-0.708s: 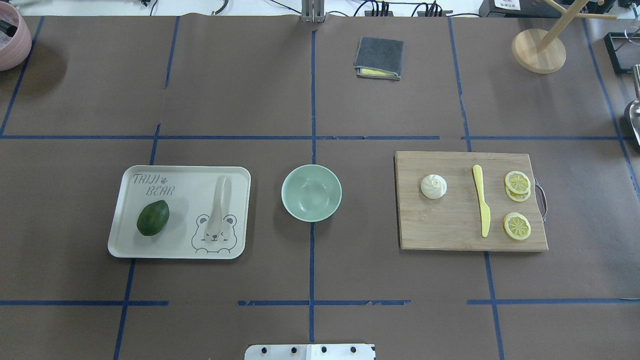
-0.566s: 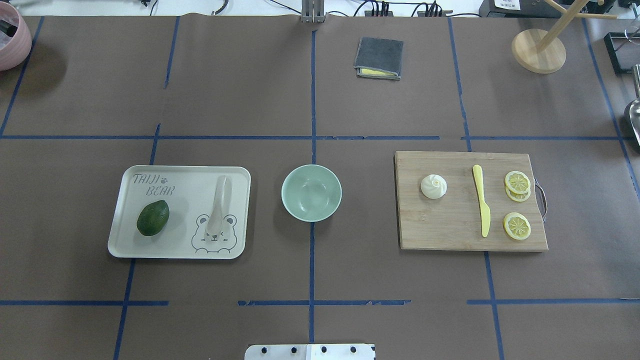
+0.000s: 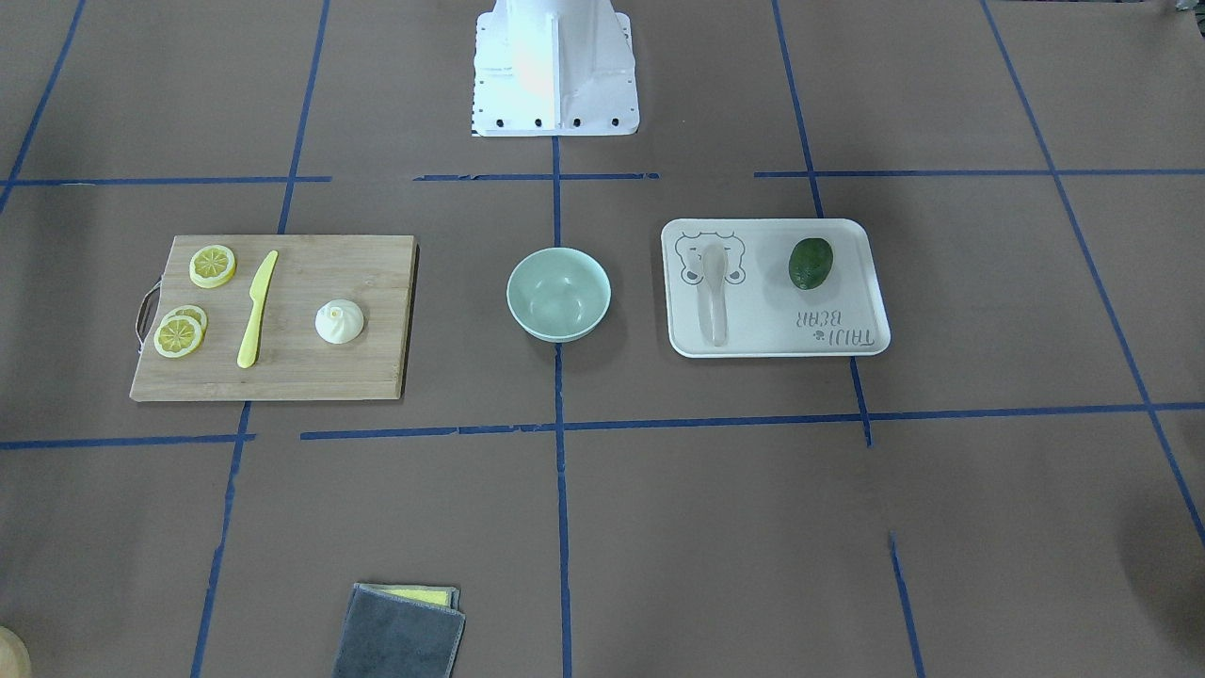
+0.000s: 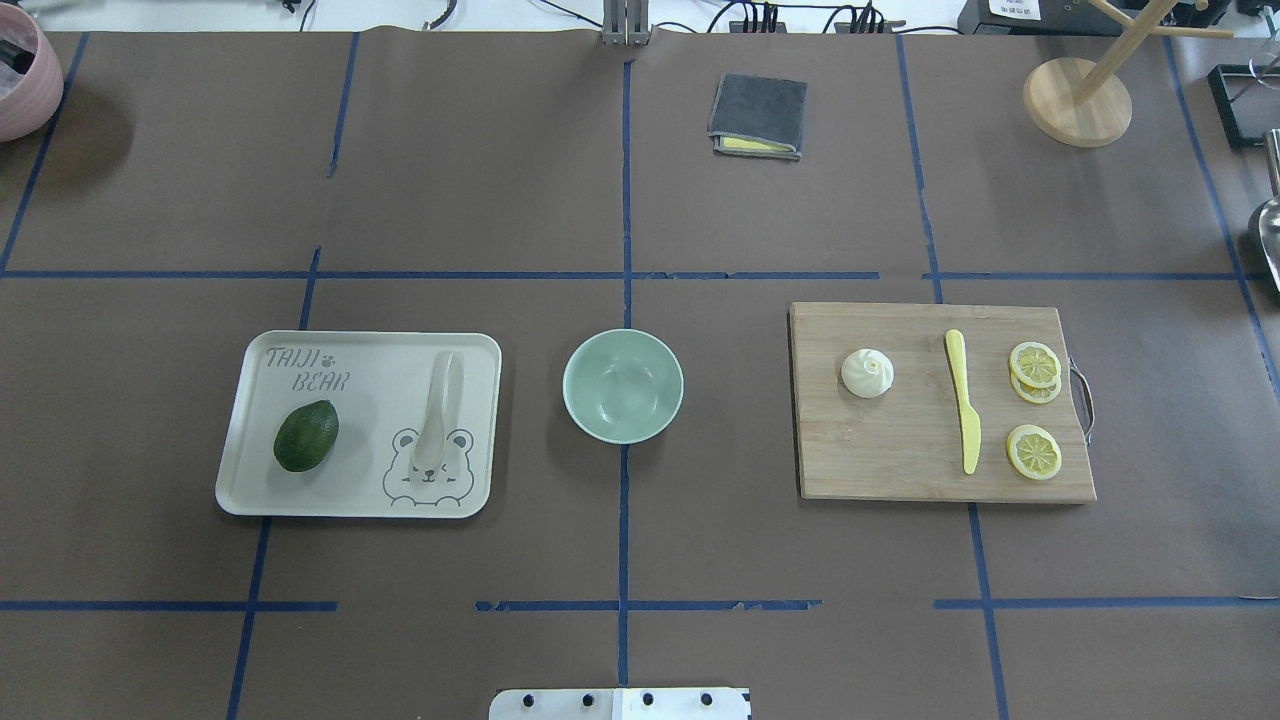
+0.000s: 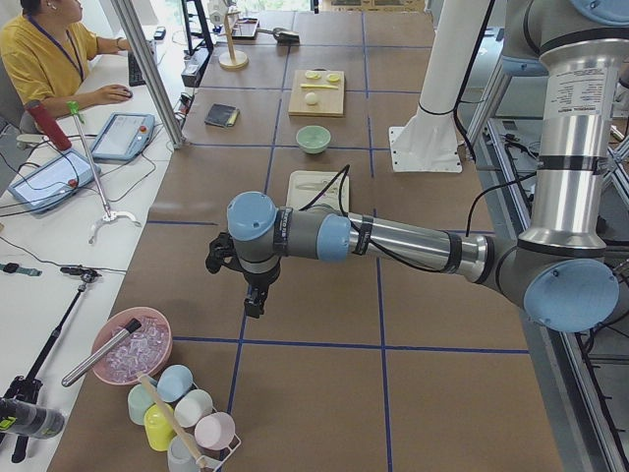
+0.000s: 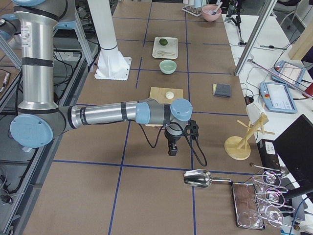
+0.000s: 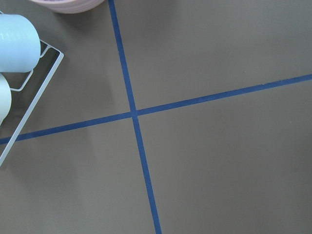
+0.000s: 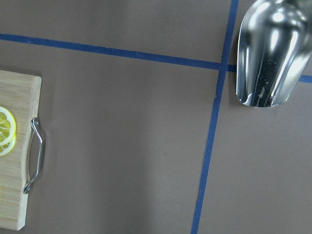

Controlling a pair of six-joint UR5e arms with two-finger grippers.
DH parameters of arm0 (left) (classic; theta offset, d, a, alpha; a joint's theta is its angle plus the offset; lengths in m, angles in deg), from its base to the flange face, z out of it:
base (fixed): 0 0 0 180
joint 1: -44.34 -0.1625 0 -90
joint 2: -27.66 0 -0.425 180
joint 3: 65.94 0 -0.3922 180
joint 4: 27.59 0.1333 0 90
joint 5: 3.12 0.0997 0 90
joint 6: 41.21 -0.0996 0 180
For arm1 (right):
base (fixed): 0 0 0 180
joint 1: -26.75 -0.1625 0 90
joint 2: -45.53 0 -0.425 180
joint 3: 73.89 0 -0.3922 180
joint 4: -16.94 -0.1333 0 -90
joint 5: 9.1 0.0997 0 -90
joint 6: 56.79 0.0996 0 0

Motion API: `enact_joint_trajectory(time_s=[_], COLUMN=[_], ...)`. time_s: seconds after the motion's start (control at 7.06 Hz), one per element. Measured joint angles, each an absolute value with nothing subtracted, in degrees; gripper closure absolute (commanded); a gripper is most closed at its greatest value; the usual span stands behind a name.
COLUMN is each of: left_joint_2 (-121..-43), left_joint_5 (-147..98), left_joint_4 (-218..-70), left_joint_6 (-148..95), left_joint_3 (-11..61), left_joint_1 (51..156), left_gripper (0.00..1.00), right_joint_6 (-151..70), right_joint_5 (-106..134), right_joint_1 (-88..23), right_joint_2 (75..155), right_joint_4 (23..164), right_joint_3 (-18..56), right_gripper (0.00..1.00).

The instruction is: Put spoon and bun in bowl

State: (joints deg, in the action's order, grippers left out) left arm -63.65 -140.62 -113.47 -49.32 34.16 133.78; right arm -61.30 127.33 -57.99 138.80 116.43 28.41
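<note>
The cream spoon lies on the right side of a cream bear tray, handle pointing away from me; it also shows in the front view. The white pleated bun sits on the left part of a wooden cutting board. The mint-green bowl stands empty between tray and board. My left gripper hangs far left of the tray, seen only in the left side view. My right gripper hangs right of the board, seen only in the right side view. I cannot tell if either is open.
A dark green avocado lies on the tray. A yellow knife and lemon slices lie on the board. A grey cloth, wooden stand, pink bowl and metal scoop sit around the edges.
</note>
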Motion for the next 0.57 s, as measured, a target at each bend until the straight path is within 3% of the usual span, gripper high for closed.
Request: enact_joint_trajectory(time_s=[0.57], left_joint_2=[-64.83], left_joint_5=[-147.56], left_joint_4=[-125.11], left_joint_6=[-43.54], left_joint_3=[33.52], left_joint_1=[126.15], left_gripper=[0.00], right_joint_6=[-60.83], right_joint_5=[127.48], right_joint_1=[-57.98], right_joint_2=[138.95], right_joint_4=[116.45], right_joint_3=[29.01], right_gripper=[0.00])
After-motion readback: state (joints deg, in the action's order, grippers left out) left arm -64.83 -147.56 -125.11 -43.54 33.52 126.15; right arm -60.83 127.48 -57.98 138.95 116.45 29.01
